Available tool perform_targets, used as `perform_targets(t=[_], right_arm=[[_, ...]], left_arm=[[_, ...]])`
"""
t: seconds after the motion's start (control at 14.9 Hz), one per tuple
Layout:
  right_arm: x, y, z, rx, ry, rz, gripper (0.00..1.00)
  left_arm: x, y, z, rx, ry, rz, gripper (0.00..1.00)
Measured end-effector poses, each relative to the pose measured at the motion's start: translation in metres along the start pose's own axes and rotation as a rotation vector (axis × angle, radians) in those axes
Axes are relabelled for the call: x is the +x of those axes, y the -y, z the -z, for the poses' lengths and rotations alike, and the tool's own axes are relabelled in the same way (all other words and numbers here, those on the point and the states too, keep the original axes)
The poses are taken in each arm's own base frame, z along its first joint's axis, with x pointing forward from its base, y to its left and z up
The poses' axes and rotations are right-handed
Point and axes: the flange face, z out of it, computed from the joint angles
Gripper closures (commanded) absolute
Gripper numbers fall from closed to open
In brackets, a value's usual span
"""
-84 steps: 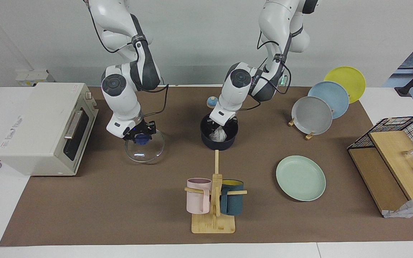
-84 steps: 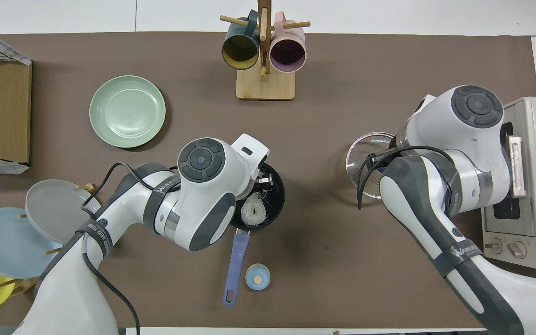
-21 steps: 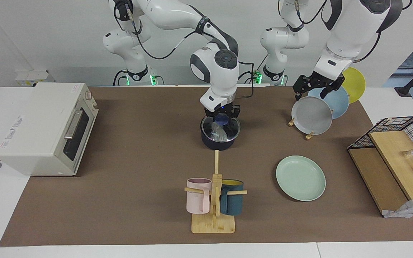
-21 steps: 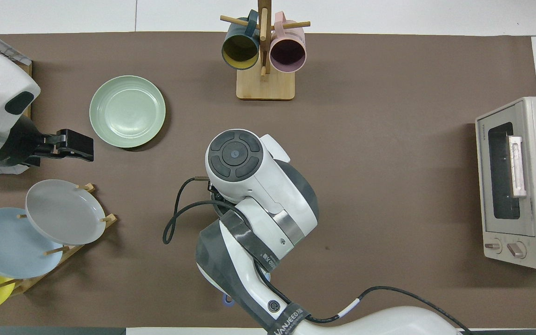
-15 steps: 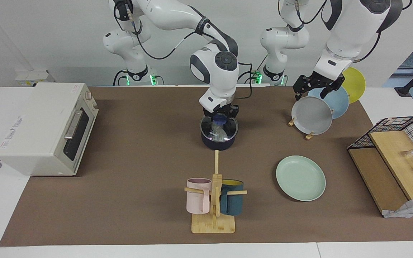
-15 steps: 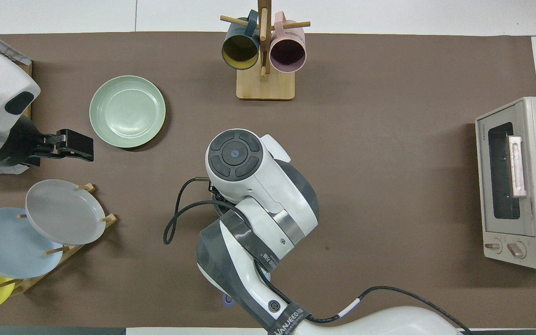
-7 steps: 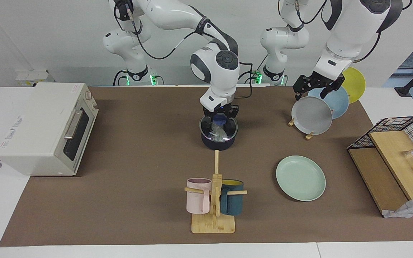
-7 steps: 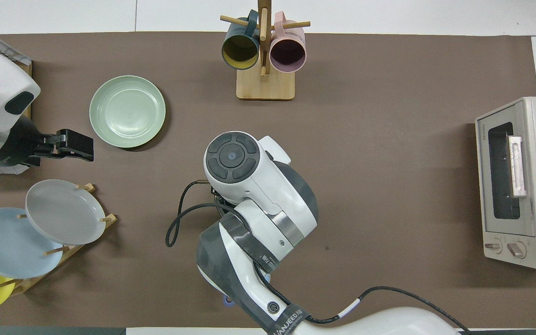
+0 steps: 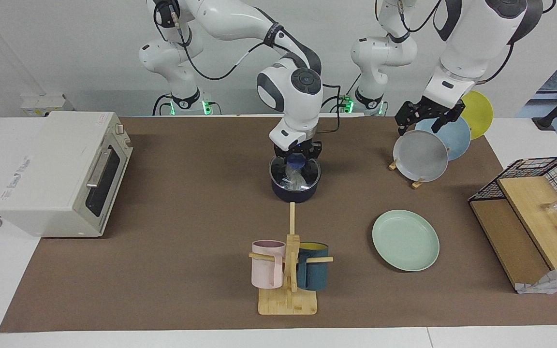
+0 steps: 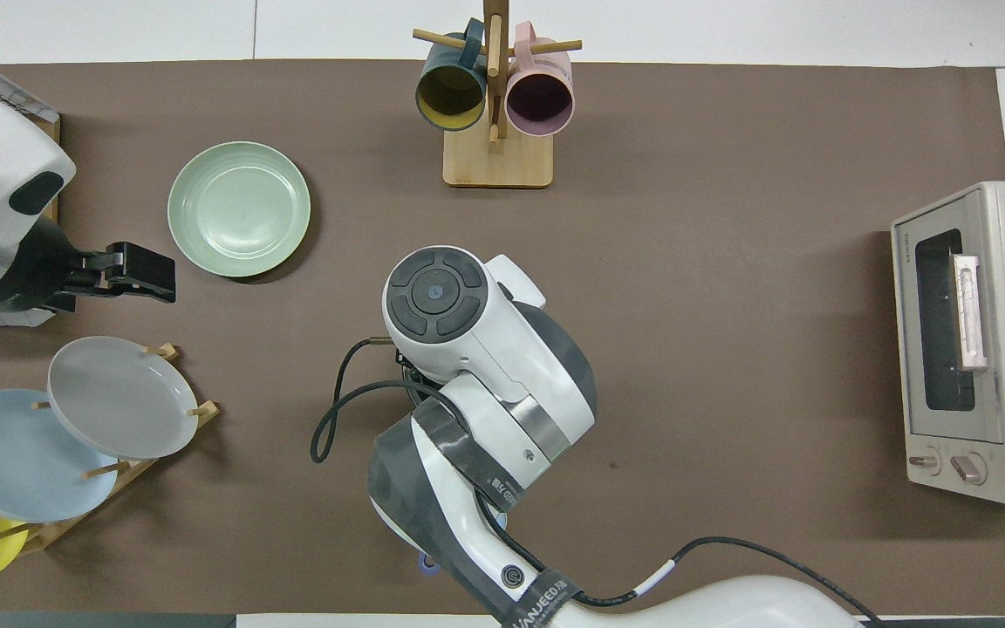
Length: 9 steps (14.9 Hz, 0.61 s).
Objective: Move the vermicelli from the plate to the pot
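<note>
Now the right gripper (image 9: pixel 296 153) sits on the blue knob of a glass lid (image 9: pixel 295 173) covering the navy pot (image 9: pixel 294 191); whether it grips cannot be told; it should let go cleanly, then rise straight up (lid undisturbed); vermicelli (image 9: pixel 294 180) lies inside; the mint plate (image 9: pixel 405 240) is bare; the left gripper (image 9: pixel 428 115) waits spread wide over racked plates.
</note>
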Motion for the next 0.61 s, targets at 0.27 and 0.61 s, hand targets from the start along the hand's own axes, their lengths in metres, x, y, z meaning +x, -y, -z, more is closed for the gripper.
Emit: perform_targets(t=[0.27,0.61], right_arm=[[0.012,-0.010,0.003,0.012,-0.011,-0.024,0.00],[0.029,-0.023,0.021,0.070,-0.058,-0.058,0.00]], left_arm=[[0.000,0.000,0.000,0.000,0.000,0.000,0.00],[0.000,0.000,0.000,0.000,0.000,0.000,0.00]])
